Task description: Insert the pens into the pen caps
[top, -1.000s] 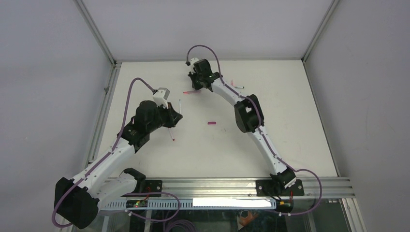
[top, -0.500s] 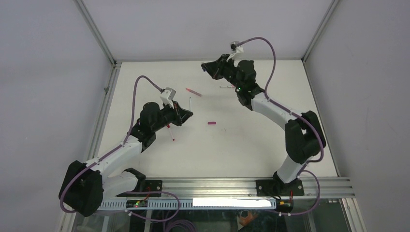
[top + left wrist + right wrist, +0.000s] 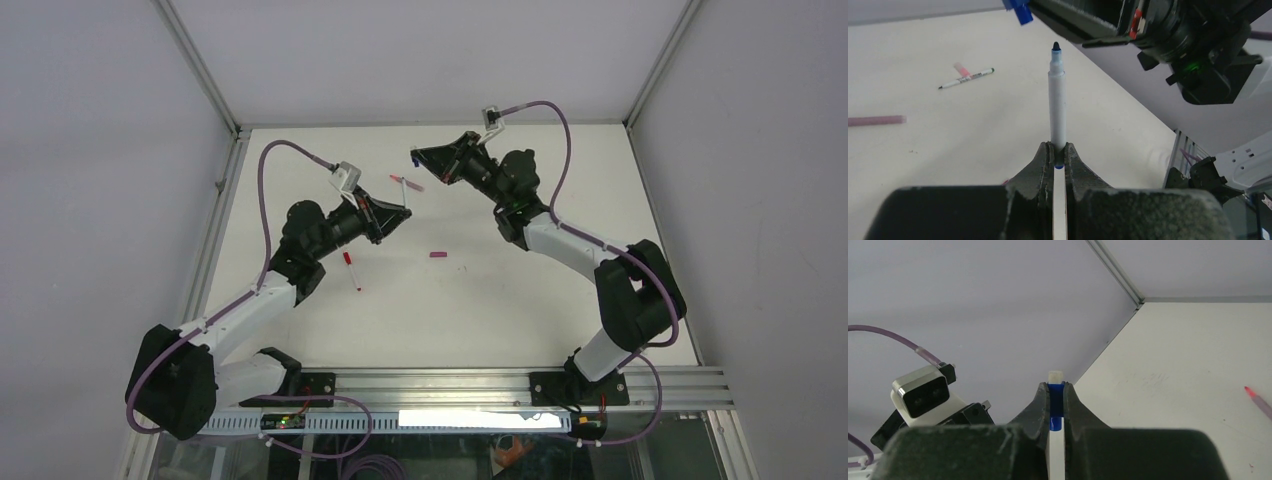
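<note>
My left gripper (image 3: 401, 213) (image 3: 1057, 148) is shut on the lower end of a white pen with a dark blue tip (image 3: 1057, 105), held off the table and pointing at the right gripper. My right gripper (image 3: 416, 157) (image 3: 1056, 389) is shut on a small blue pen cap (image 3: 1056, 407) (image 3: 1021, 11), raised above the table's back middle. The cap sits a short way beyond the pen tip and to its left in the left wrist view; they are apart. A pink pen (image 3: 405, 183) lies on the table under both grippers.
A magenta cap (image 3: 437, 255) lies mid-table. A red-ended pen (image 3: 351, 270) lies by the left forearm. The left wrist view shows a black-tipped pen (image 3: 966, 79) beside a pink cap (image 3: 962, 69). The enclosure's back wall and metal frame (image 3: 440, 124) stand close behind.
My left gripper has lifted the pen and moved back and right. My right arm has swung away from the table surface and turned its gripper, with the blue cap, to face the left gripper.
</note>
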Motion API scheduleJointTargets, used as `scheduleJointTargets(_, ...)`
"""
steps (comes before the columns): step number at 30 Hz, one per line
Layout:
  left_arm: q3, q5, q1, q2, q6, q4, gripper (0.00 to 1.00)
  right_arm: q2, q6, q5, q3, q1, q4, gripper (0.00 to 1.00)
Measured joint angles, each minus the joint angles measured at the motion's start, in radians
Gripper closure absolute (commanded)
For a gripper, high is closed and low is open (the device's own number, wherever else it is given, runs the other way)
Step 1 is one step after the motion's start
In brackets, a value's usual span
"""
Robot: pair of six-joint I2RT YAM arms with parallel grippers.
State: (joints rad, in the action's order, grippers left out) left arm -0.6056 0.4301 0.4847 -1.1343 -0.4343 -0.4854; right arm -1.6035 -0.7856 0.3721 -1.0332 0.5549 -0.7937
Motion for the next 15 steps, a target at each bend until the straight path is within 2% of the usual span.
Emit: scheduleJointTargets(15,-0.043,0.025,0.000,-0.038,-0.027,-0.053,1.00,0.000,-0.033,0.043,0.000,0.035,-0.052,1.00)
